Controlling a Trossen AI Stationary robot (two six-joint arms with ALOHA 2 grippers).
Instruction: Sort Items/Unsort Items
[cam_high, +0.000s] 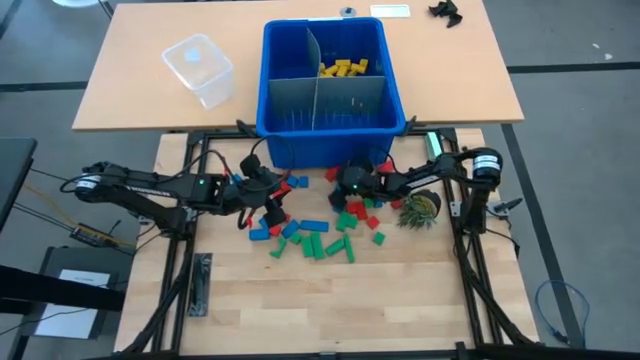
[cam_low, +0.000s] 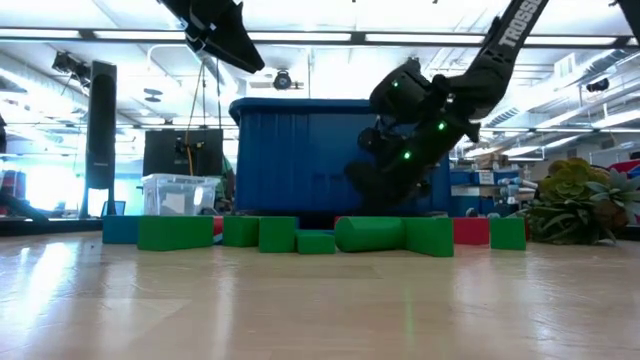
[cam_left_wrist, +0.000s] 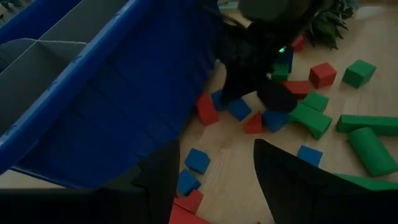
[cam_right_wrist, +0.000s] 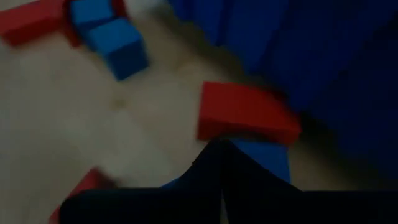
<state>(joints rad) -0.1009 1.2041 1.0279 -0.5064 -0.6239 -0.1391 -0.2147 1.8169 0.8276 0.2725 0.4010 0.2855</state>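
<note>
high view shows our left gripper (cam_high: 268, 192) spread and empty, high over red and blue blocks near the blue bin (cam_high: 290, 140), likely choosing one. the items (cam_high: 315, 240) lie scattered on the near table; yellow ones (cam_high: 343, 68) are already in the bin's far compartment. our right gripper (cam_high: 352, 185) is pressed together beside the bin, holding nothing we can see.

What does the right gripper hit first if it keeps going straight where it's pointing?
Probably the red wedge block lying just ahead of the shut right gripper, close by the blue bin wall; depth is unclear.
</note>
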